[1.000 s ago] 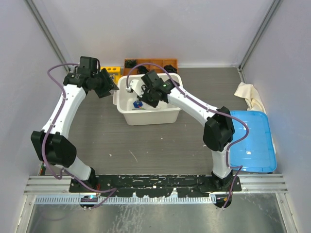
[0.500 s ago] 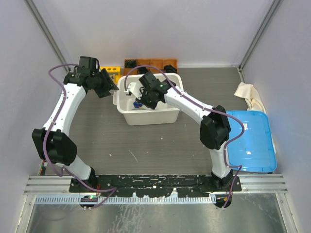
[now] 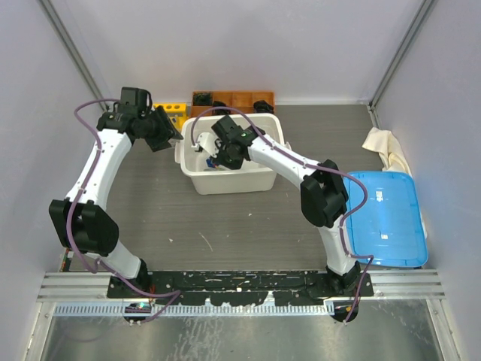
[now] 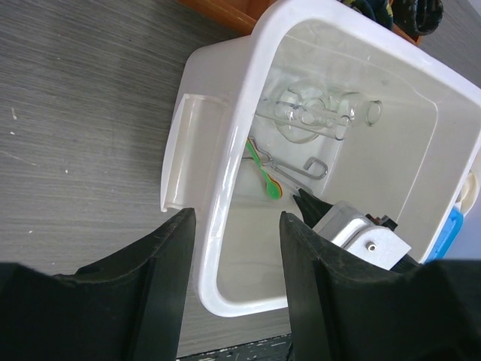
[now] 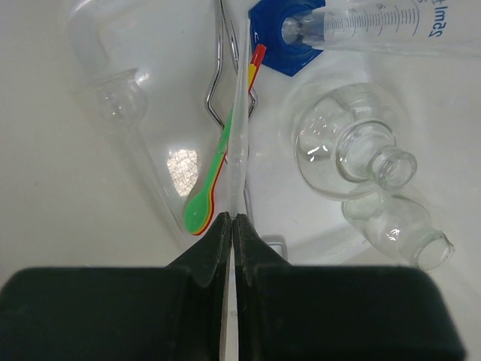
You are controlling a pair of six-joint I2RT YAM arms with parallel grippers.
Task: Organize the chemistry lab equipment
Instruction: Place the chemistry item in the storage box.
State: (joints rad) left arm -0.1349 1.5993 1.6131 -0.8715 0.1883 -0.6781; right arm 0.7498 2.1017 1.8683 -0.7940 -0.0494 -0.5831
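Note:
The white bin [image 3: 225, 184] holds the lab equipment. My right gripper [image 5: 231, 219] reaches down inside it, shut on a thin clear rod [image 5: 240, 135] that runs away from the fingertips. Beside the rod lie stacked green, yellow and red spoons [image 5: 207, 195] and metal tongs [image 5: 216, 83]. Two small clear round flasks [image 5: 342, 154] [image 5: 398, 222] sit to the right, a clear thin tube with a wide end to the left. My left gripper [image 4: 237, 218] is open, its fingers above the bin's left wall. The yellow tube rack [image 3: 174, 110] stands behind it.
A graduated cylinder [image 5: 368, 26] on a blue base [image 5: 282, 45] lies in the bin. An orange compartment tray [image 3: 233, 98] stands behind the bin. A blue lid [image 3: 383, 218] and a cream cloth [image 3: 385, 147] lie at the right edge.
My right arm has moved lower inside the bin, its elbow swinging leftward. The left arm has stayed almost still.

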